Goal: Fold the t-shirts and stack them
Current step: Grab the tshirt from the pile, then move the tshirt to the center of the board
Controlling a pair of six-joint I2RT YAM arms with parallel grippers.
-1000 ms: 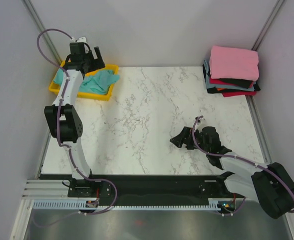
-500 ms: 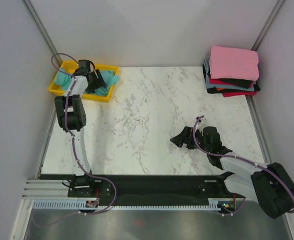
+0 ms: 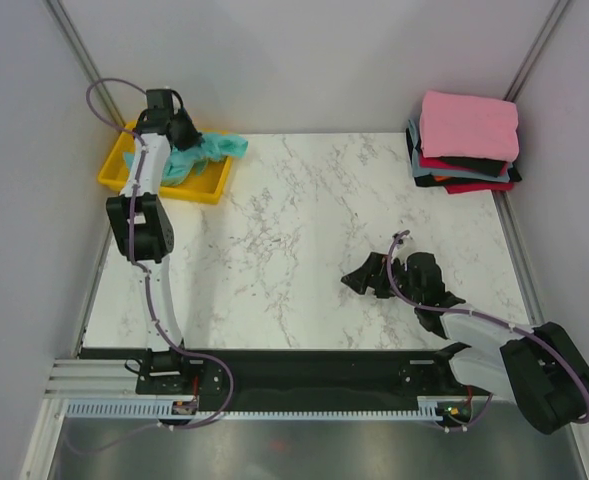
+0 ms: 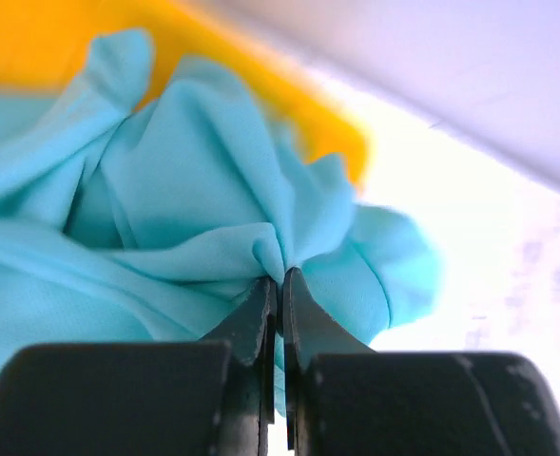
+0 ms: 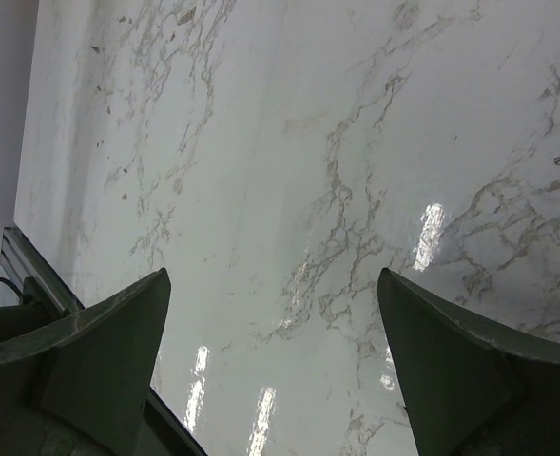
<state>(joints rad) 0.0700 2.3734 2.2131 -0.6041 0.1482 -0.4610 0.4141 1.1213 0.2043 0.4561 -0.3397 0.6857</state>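
A crumpled teal t-shirt (image 3: 212,150) (image 4: 203,190) hangs partly out of the yellow tray (image 3: 114,172) at the back left. My left gripper (image 3: 184,134) (image 4: 281,277) is shut on a bunched fold of it, the cloth pinched between the black fingertips. A stack of folded t-shirts (image 3: 466,150) sits at the back right corner, with a pink t-shirt (image 3: 469,122) on top and black, red and grey-blue layers below. Over bare marble at the right front, my right gripper (image 3: 368,279) (image 5: 272,275) stands open with nothing between its fingers.
The white marble table (image 3: 304,230) is walled by grey panels at the back and on both sides. The tray's yellow rim (image 4: 289,104) shows behind the teal cloth. A black rail (image 3: 304,375) runs along the near edge by the arm bases.
My left gripper dropped into the tray, shut on the teal t-shirt, and has lifted part of it. The right arm has not moved.
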